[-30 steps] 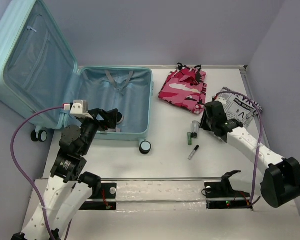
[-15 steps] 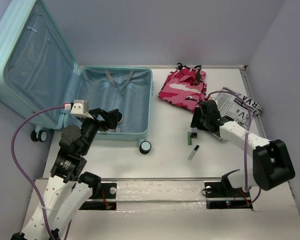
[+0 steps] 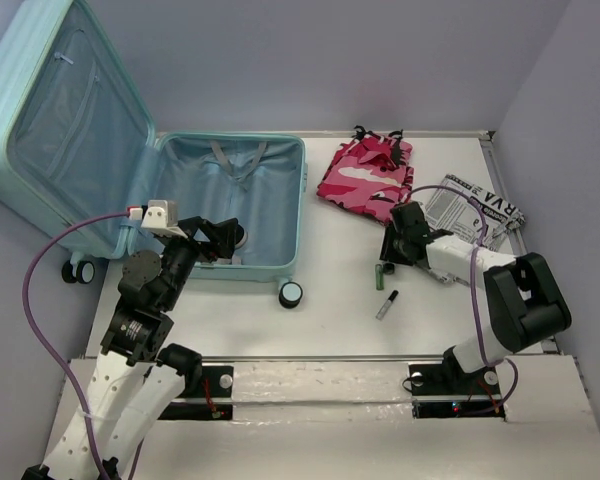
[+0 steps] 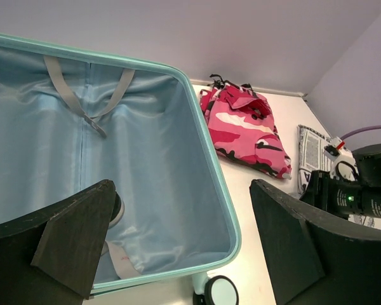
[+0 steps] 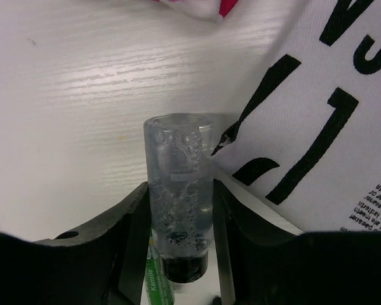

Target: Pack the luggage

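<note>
Beneath left tool (image 3: pixel 223 243), open luggage (image 3: pixel 70 130).

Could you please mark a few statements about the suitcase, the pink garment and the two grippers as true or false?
The pale aqua hard-shell suitcase is closed. False: it lies open, lid raised.
The pink camouflage garment lies outside the suitcase. True.
The left gripper holds the garment. False: it is open and empty.
The right gripper has its fingers on either side of a clear bubbly bottle. True.
</note>
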Controlling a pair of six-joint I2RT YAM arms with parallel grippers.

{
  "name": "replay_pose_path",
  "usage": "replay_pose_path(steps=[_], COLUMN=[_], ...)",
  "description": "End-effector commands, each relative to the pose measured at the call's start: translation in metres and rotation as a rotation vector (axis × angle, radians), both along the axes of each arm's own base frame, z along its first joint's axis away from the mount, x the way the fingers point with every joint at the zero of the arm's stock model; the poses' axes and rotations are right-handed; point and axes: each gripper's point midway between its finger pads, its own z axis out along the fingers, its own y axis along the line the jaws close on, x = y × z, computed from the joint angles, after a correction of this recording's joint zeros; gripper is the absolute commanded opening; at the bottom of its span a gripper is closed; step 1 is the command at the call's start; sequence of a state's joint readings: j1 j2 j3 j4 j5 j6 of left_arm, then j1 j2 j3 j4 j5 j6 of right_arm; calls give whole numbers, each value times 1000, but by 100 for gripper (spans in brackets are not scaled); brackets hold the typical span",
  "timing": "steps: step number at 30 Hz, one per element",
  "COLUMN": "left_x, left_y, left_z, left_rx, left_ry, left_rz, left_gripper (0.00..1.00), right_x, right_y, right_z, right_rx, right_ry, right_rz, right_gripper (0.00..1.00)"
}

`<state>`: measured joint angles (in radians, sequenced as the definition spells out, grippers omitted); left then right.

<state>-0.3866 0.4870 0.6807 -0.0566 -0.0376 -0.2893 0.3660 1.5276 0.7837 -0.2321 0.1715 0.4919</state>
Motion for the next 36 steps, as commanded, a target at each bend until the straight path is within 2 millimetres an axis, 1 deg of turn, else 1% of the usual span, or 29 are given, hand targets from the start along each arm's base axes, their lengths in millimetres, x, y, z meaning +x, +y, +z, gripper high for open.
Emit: replay_pose_path(steps=[1,3,5,7,9,10,11,12,13,14,15,16,17,18,19,20,21,22,23,24,25,26,27,29,30,31,33,34,36], left_x=[-1,-1,-1,-1,0,0,0,1,1,1,2,2,2,2,3,3,3,3,3,4,4,4,4,4,4,4,4,3,3], left_y=[-3,-3,-3,-3,-4,-4,-3,-4,-4,-4,-4,-4,-3,-3,-1,-1,-1,-1,-1,-1,-1,-1,-2,-2,-2,-2,-3,-3,-3], left_z=[21,21,21,21,20,20,19,19,19,18,18,18,17,17,18,17,18,18,17,16,18,17,16,17,16,16,16,17,17], left_rx=[-17,-15,-17,-16,-15,-16,-16,-17,-15,-14,-13,-14,-13,-13,-13,-12,-14,-12,-12,-11,-10,-10,-9,-10,-9,-9,-8,-9,-10], left_ry=[-66,-64,-65,-63,-61,-62,-59,-57,-57,-54,-53,-51,-50,-50,-53,-52,-54,-52,-50,-47,-51,-49,-48,-49,-48,-48,-47,-48,-51], left_rz=[-16,-16,-17,-17,-19,-19,-17,-17,-17,-19,-17,-19,-16,-14,-8,-8,-8,-7,-7,-7,-5,-8,-8,-10,-11,-10,-14,-16,-17], left_gripper=[99,99,99,99,99,99,99,99,99,99,99,99,99,99,99,99,99,99,99,99,99,99,99,99,99,99,99,99,99], right_x=[31,33,30,32,30,35,37,36,44,46,47,52,53,47,57,54,54,60,57,66,63,63,65,65,64,65,60,56,50], right_y=[8,10,20,29,45,55,64,80,97,112,142,161,178,204,226,236,257,263,278,287,297,302,305,303,299,285,269,244,213], right_z=[39,53,63,83,99,119,130,141,159,166,194,186,191,195,202,220,205,207,206,204,203,201,201,203,205,213,221,225,218], right_rx=[32,43,60,68,84,113,128,146,177,199,255,263,281,313,334,358,355,360,367,370,392,403,409,402,390,353,320,283,237], right_ry=[-151,-183,-197,-234,-266,-307,-329,-352,-384,-398,-451,-433,-437,-440,-449,-480,-457,-463,-459,-461,-446,-438,-436,-445,-454,-487,-519,-540,-531], right_rz=[4,14,48,72,118,144,163,201,239,274,341,373,406,463,485,506,534,534,556,553,572,583,585,583,580,550,527,492,441], right_gripper=[38,36,34,34,34,34,34,34,34,33,34,33,33,34,34,34,34,34,34,36,40,54,62,78,80,80,76,71,62])
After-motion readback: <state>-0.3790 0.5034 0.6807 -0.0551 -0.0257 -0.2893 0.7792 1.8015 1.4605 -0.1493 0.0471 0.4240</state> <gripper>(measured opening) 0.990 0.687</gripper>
